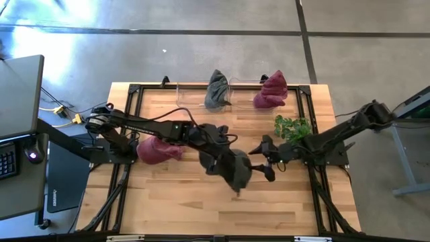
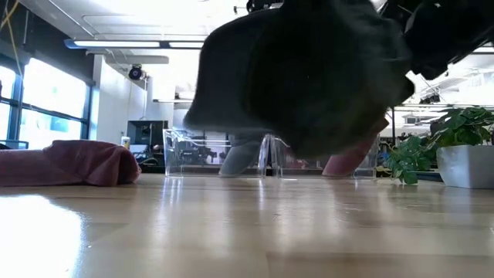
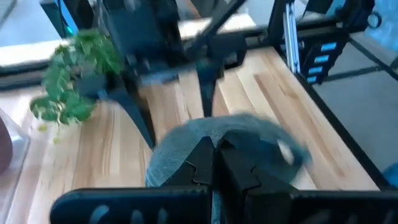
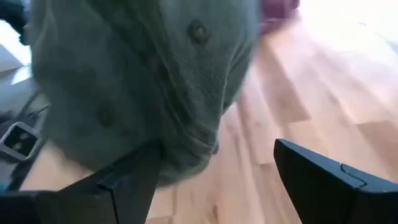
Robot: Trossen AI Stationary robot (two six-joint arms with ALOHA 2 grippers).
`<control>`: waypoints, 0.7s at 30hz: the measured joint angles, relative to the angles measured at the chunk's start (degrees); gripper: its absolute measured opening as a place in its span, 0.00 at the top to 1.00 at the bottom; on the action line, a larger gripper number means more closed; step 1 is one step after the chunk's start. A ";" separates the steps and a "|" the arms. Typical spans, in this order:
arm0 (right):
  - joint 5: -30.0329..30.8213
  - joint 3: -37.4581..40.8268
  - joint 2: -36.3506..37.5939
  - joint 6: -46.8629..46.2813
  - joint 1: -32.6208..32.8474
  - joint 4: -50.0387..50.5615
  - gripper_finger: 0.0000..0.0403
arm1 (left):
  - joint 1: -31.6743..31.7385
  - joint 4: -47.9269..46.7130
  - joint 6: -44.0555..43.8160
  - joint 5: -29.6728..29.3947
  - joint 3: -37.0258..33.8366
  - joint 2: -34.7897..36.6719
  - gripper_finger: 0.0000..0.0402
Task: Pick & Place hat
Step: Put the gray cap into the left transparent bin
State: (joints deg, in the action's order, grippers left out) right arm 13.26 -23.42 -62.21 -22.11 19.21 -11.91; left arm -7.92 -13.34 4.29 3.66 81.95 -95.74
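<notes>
The left pincer (image 3: pixel 214 163), at bottom centre of the frame, has its two dark fingers pressed together on the grey knitted fabric hat (image 3: pixel 249 146). The hat occupies the centre of the frame above the pale wooden plank surface (image 3: pixel 280 93). A green leafy plant (image 3: pixel 71 81) occupies the upper left. Black metal frame parts (image 3: pixel 149 43) cross the top.

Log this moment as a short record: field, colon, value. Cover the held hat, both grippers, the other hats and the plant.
held hat: grey hat, lifted off the table in the low view
left gripper: left gripper shut on grey hat
right gripper: right gripper open, beside the hat
other hats: maroon hat on table; grey one and maroon one in clear bins
plant: plant near the right arm
</notes>
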 joint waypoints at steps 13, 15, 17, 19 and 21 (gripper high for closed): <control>-4.87 -0.07 -10.05 5.37 -4.65 -19.62 0.77 | 0.04 4.15 -3.62 -4.59 0.00 0.00 1.00; -5.07 -0.11 -9.27 3.27 -4.60 -19.03 0.91 | 0.04 3.21 -4.52 -5.74 0.00 0.00 1.00; -6.15 -0.12 -7.70 -1.28 -4.58 -17.03 0.97 | 0.04 1.34 -4.96 -7.06 0.00 0.00 0.99; -6.41 -0.18 -5.46 -8.95 -4.58 -13.65 0.96 | 0.73 -2.16 -6.23 -7.08 0.00 0.02 0.96; -6.40 -1.31 -2.53 -16.12 -4.58 -6.57 0.95 | 1.61 -6.94 -8.22 -5.64 0.00 0.02 0.90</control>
State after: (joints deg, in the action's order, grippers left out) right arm 6.85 -24.73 -64.73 -38.23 14.63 -18.48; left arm -6.31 -20.28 -3.92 -1.98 81.95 -95.73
